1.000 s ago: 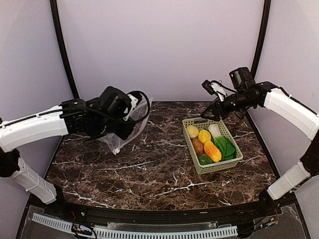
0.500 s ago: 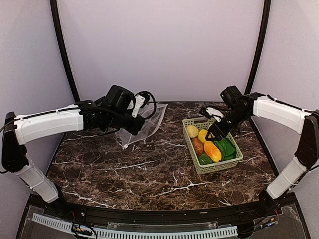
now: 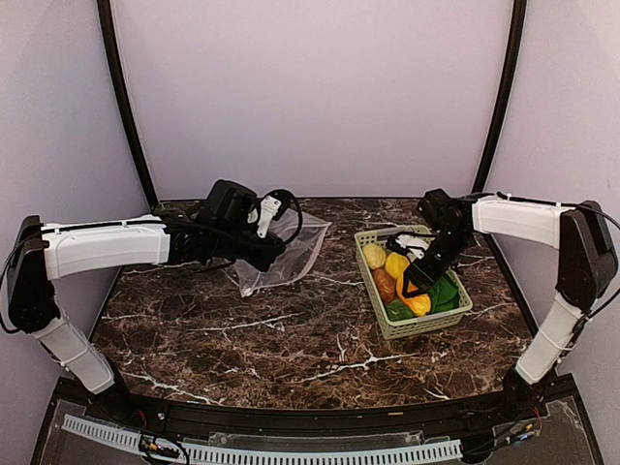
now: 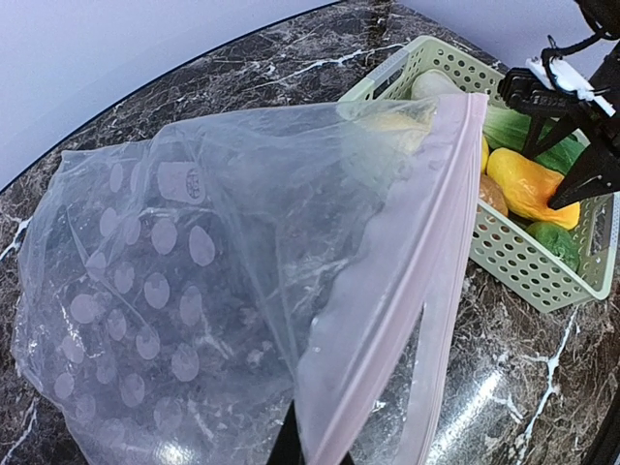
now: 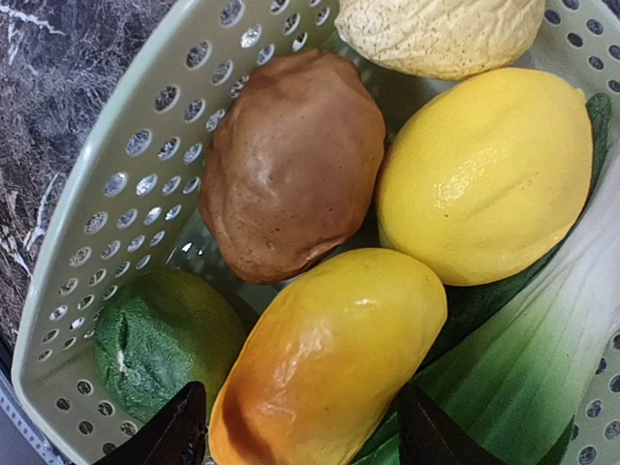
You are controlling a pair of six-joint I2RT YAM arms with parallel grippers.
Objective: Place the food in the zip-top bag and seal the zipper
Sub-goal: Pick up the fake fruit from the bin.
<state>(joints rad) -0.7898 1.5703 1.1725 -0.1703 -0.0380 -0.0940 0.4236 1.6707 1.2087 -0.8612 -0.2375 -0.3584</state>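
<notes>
The zip-top bag (image 3: 291,254) is clear with whitish dots (image 4: 174,291) and hangs in the air left of the basket. My left gripper (image 3: 263,254) (image 4: 310,450) is shut on its mouth edge by the pinkish zipper (image 4: 407,281); the mouth gapes a little. The food lies in the light-green basket (image 3: 426,325): brown potato (image 5: 291,165), lemon, pale rough-skinned round piece, green pepper (image 5: 160,339), bok choy (image 5: 542,358) and orange piece (image 5: 329,349). My right gripper (image 3: 418,276) (image 5: 305,436) is open, one finger on each side of the orange piece, not closed on it.
The basket (image 4: 523,271) stands on the dark marble table (image 3: 291,339) at the right, close to the bag's mouth. Its perforated wall (image 5: 116,194) is just left of my right fingers. Purple walls enclose the back and sides.
My left arm has carried the bag right and lower, toward the basket. My right arm has come down from above the basket's far edge into it, over the orange piece.
</notes>
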